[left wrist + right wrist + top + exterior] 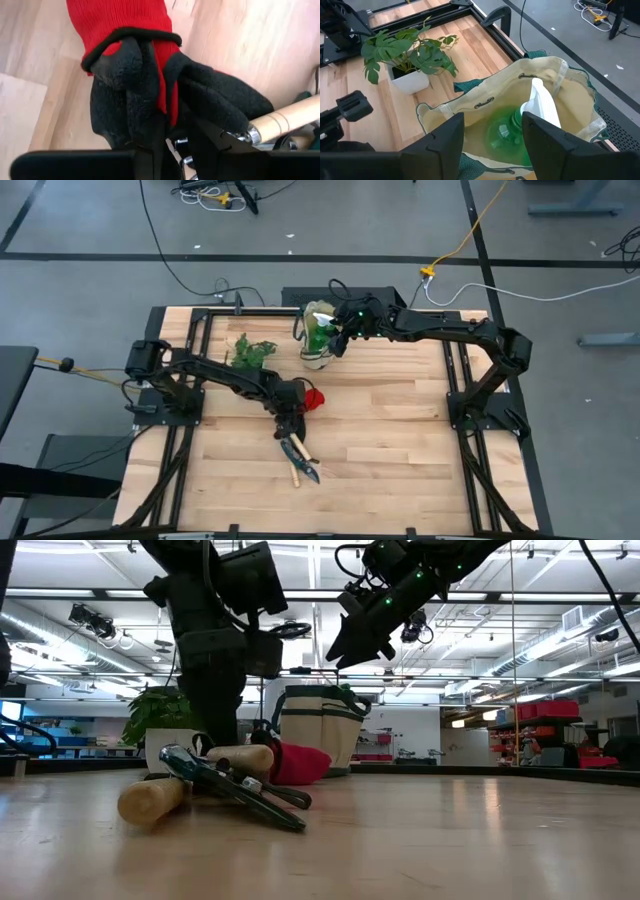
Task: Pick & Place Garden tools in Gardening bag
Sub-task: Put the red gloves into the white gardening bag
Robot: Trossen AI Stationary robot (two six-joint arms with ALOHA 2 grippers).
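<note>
High view pointing to the glove step: reaching down near the middle of the pale wooden surface [400, 430] with the left hand [292, 418], right at the red knit glove with black coated palm [314, 398]. Pinching the black palm fabric between nearly closed fingers, judging by the left wrist view, with the glove [135, 75] resting on the surface and not yet lifted.

Hovering the right hand [340, 337] over the beige canvas bag with green trim [318, 345] at the far edge, fingers half open and holding nothing, straight above the round bright-green spool [502, 132] lying inside the bag.

Calling next, probably, for lifting the glove clear, carrying it toward the far edge and dropping it through the bag's mouth. Leaving the dark-handled pruning shears [240, 792] and wooden-handled mini rake [150, 800] just beside the glove for later.
</note>
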